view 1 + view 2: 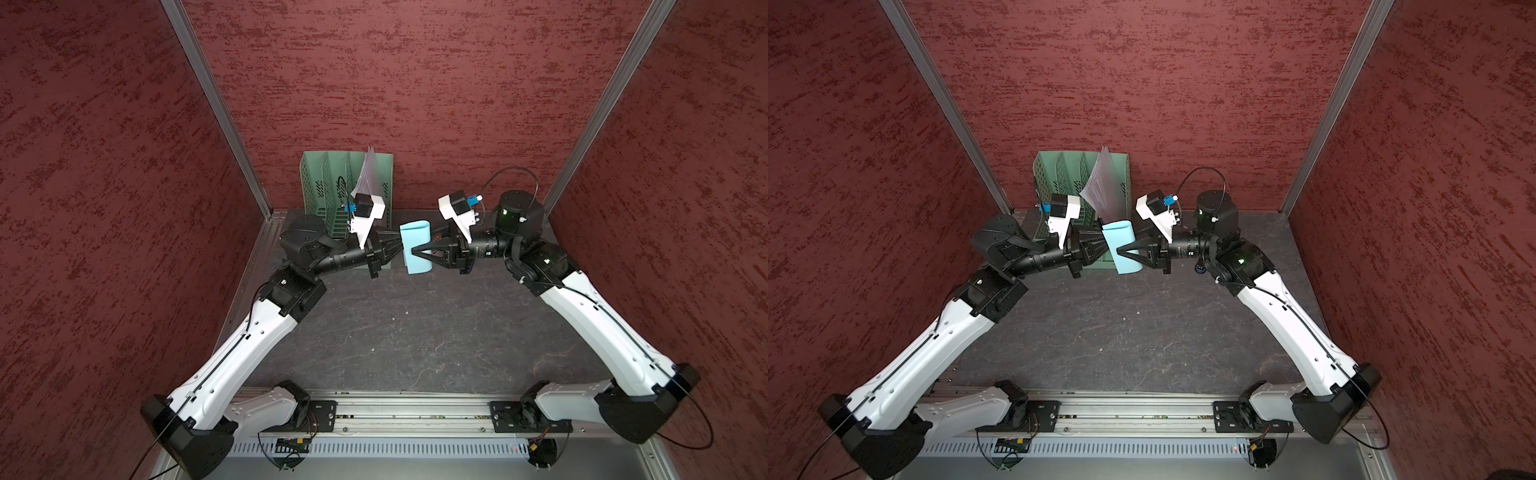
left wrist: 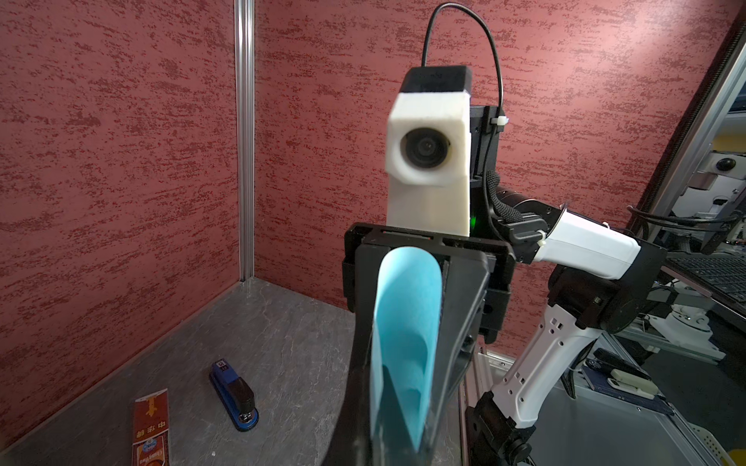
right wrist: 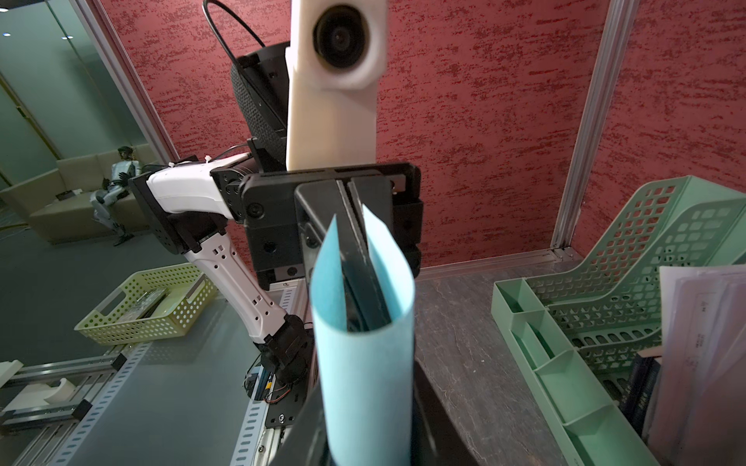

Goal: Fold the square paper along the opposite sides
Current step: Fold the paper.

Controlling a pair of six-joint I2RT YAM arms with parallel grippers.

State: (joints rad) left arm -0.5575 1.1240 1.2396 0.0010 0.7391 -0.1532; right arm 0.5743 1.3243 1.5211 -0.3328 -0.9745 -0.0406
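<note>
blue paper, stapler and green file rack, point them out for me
blue paper point(image 1: 415, 245), a top view, its flat face
stapler point(image 2: 234, 393), left wrist view, its black top
green file rack point(image 3: 605, 322), right wrist view, its perforated side wall

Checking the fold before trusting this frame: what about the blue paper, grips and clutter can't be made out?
Left gripper: shut, but the square paper curls round its fingertips in the right wrist view, hiding whether they pinch a layer.
Right gripper: too small in both top views to tell whether it presses the loop.
Red packet: cut off by the left wrist view's edge.
White sheets: print blurred, right wrist view.
</note>
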